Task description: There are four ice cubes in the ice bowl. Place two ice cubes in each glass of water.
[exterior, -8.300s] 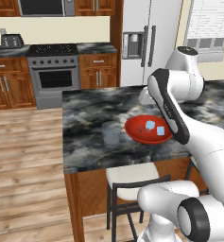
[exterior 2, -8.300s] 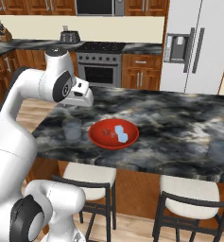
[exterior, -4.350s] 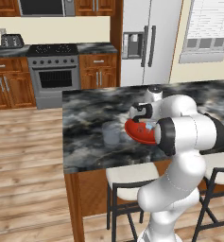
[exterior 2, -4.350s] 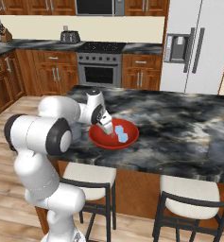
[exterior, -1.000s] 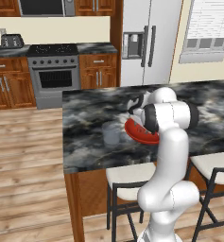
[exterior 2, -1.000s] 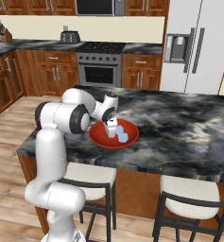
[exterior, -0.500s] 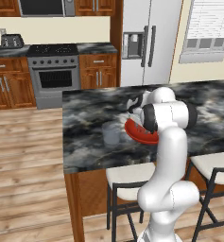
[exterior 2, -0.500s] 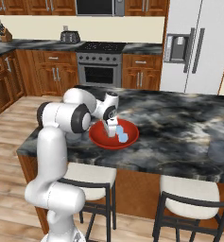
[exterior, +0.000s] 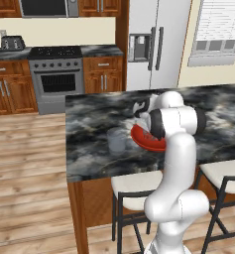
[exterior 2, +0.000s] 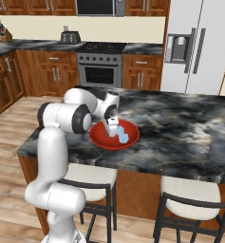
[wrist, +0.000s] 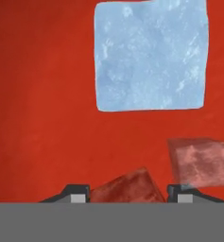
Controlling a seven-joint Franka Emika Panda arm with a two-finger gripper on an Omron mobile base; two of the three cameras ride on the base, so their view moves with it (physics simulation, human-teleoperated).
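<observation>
Red ice bowl (exterior 2: 98, 138) sits near my edge of the dark marble worktop (exterior 2: 190, 128), a glass of water (exterior: 116, 140) just beside it. My gripper (wrist: 127, 194) is down inside, fingers apart around one ice cube (wrist: 126, 188), not clamped; another cube (wrist: 151, 54) lies beyond.

1 ice bowl (exterior 2: 100, 140), 2 glasses of water (exterior: 116, 140), 3 ice cubes (wrist: 151, 56) visible close up, 2 stools (exterior 2: 88, 176).
</observation>
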